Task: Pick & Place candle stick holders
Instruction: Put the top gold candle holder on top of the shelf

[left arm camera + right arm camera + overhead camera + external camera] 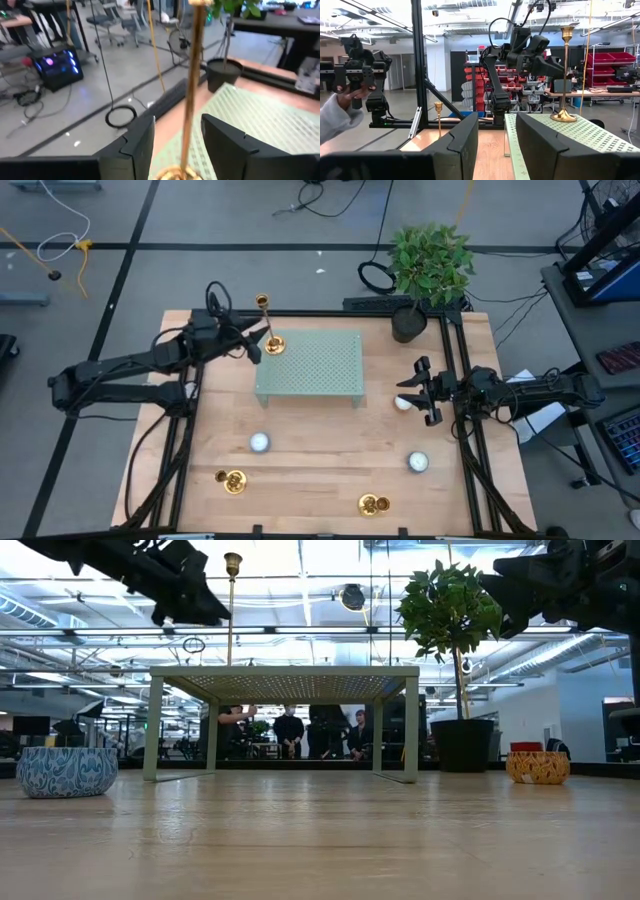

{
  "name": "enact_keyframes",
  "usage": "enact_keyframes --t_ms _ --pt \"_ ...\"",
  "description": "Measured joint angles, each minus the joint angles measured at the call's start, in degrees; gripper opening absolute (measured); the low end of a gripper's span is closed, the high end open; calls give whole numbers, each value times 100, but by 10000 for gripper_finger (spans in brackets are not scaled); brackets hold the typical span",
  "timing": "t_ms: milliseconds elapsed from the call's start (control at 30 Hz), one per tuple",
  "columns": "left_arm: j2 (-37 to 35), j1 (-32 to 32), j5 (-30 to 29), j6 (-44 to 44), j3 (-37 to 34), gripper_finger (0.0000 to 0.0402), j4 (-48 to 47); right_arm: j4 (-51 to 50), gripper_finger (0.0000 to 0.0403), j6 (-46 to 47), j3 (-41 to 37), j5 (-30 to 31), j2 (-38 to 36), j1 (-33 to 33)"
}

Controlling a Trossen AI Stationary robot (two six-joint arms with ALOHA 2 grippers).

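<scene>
While the tall holder stands so near the rack's edge: the risk lies in the left hand's retreat.
Risk: candle stick holder (268, 330) on the green perforated rack (310, 368) is tall, thin and top-heavy; I judge a finger brushing its stem on the way out would tip it off the rack's corner onto the bench (320, 470).
Cause: the stem rises right between the left hand's two fingers (137, 142) in the left wrist view, with only narrow gaps either side, so a crooked pull-back would catch it.
Left hand (250, 340): at the rack's far-left corner, fingers parted wider than the stem and not pinching it; the holder's base rests on the rack.
Holder versus hand: base just beside the fingertips, stem upright, cup above the hand in the low view.
Other holders: one (233, 480) near the bench's near-left corner, one (374, 504) along the near edge, towards the right; both well apart from either hand.
Right hand (425, 392): waits near the bench's right edge, fingers spread, holding nothing.
Second risk: the shiny round bases may slip in a grasp taken too low.
</scene>
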Motion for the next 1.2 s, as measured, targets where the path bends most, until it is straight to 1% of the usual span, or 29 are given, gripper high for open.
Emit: enact_keyframes --t_ms 200,267,433,600,667,733,833,900,967,1067,1200 --pt "-467 -326 36 -63 0 173 -625 -36 128 0 0 -2 0 1" --pt "-666 -487 198 -48 0 173 -891 -66 128 0 1 -2 -2 2" --pt "-997 -1007 888 85 0 173 -1849 -72 128 2 1 -4 -1 1" --pt "-1027 -1556 1578 728 -2 173 -3219 -72 128 2 2 -18 -1 2" --pt "-998 -1738 1898 702 -3 173 -3700 -70 128 4 2 -20 0 2" --pt "-969 -1952 2269 497 -7 172 -3963 -72 128 3 1 -20 0 1" --pt "-967 -2361 2841 404 -50 173 -3835 -70 128 4 2 -21 0 1" --pt "-962 -2658 3116 389 -76 172 -3791 -70 128 4 0 -20 0 2" --pt "-962 -2984 3117 376 -76 172 -3734 -68 128 4 0 -20 0 0" --pt "-940 -3490 2964 367 -94 172 -3649 -68 128 4 2 -22 -2 0" --pt "-817 -4216 3063 273 -361 172 -2978 -69 128 26 1 -22 -1 1"
